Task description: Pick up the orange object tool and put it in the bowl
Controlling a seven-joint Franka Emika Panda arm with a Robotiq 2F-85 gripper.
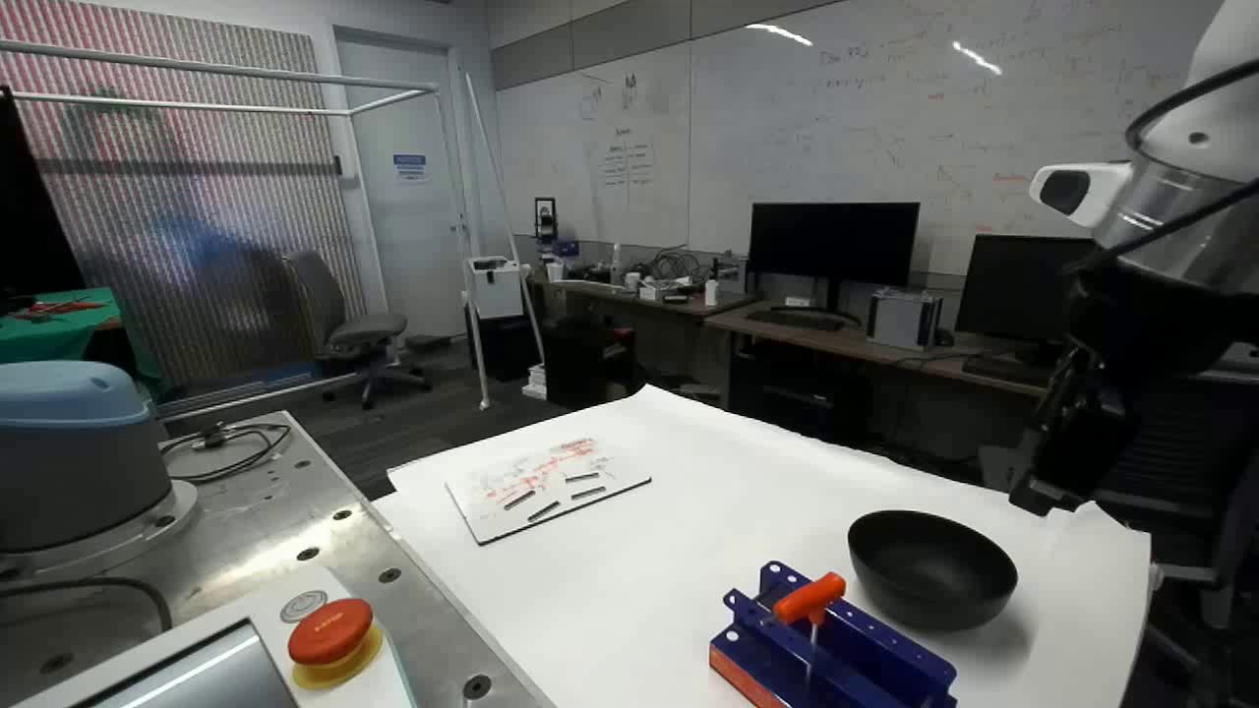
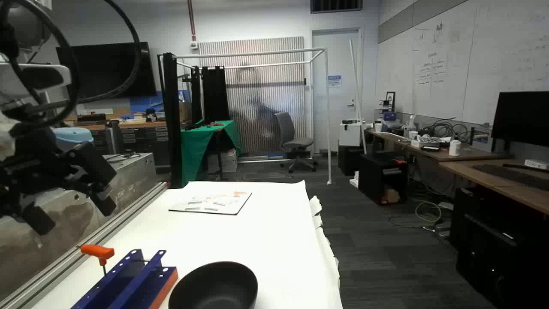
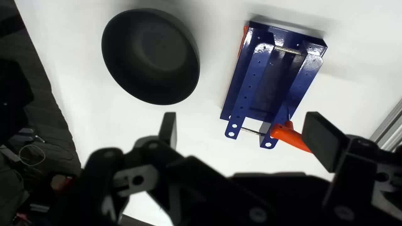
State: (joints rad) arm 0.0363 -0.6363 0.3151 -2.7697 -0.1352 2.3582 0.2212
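The orange tool has an orange T-shaped handle on a thin metal shaft. It stands upright in the blue rack in both exterior views (image 1: pixel 809 597) (image 2: pixel 98 251). In the wrist view its handle (image 3: pixel 289 137) is partly hidden behind the right-hand finger. The black bowl (image 1: pixel 929 570) is on the white table beside the rack, and also shows in the other views (image 2: pixel 214 289) (image 3: pixel 150 56). Nothing shows inside it. My gripper (image 3: pixel 246 135) is open and empty above the table. In an exterior view the gripper (image 2: pixel 73 212) hangs higher than the tool.
The blue slotted rack (image 1: pixel 885 654) sits next to the bowl and shows in the wrist view (image 3: pixel 245 91). A small whiteboard (image 1: pixel 551 487) lies farther along the table. A red emergency stop button (image 1: pixel 331 634) and a metal bench (image 1: pixel 266 531) adjoin the table.
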